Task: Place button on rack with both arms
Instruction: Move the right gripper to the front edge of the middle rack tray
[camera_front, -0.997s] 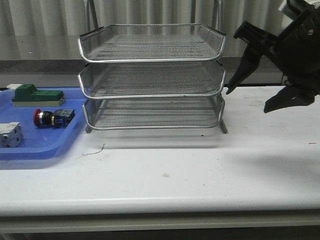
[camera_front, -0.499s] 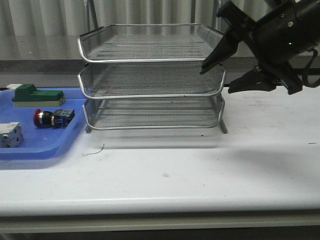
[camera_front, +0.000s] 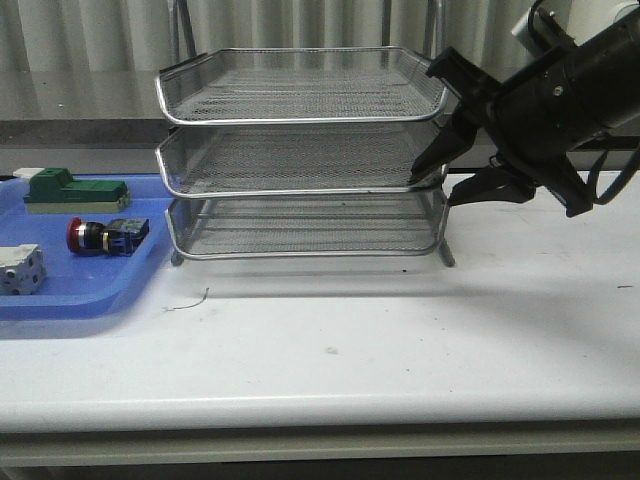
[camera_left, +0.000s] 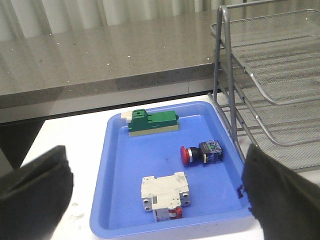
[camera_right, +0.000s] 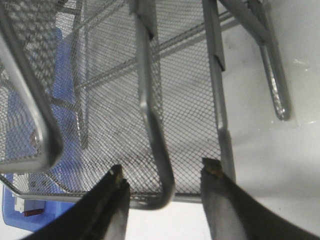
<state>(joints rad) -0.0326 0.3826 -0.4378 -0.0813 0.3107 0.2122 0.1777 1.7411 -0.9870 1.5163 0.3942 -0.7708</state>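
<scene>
The button (camera_front: 105, 235) lies on its side in the blue tray, red cap to the left; it also shows in the left wrist view (camera_left: 202, 153). The silver three-tier rack (camera_front: 300, 115) stands in the middle of the table. My right gripper (camera_front: 433, 189) is half open and closing at the rack's right front corner; in the right wrist view (camera_right: 164, 170) its fingers straddle the rim of a tier (camera_right: 155, 140). My left gripper (camera_left: 154, 165) is open wide and empty, above the near end of the tray; it is out of the front view.
The blue tray (camera_front: 100, 290) at the left also holds a green-and-white block (camera_front: 75, 190) and a white cube-like part (camera_front: 20, 268). A grey counter (camera_left: 110, 60) runs behind the table. The rack's post (camera_left: 226, 65) stands close to the tray's right edge.
My right gripper has moved left to the rack's right front corner, and is closing. The button and tray have not moved.
</scene>
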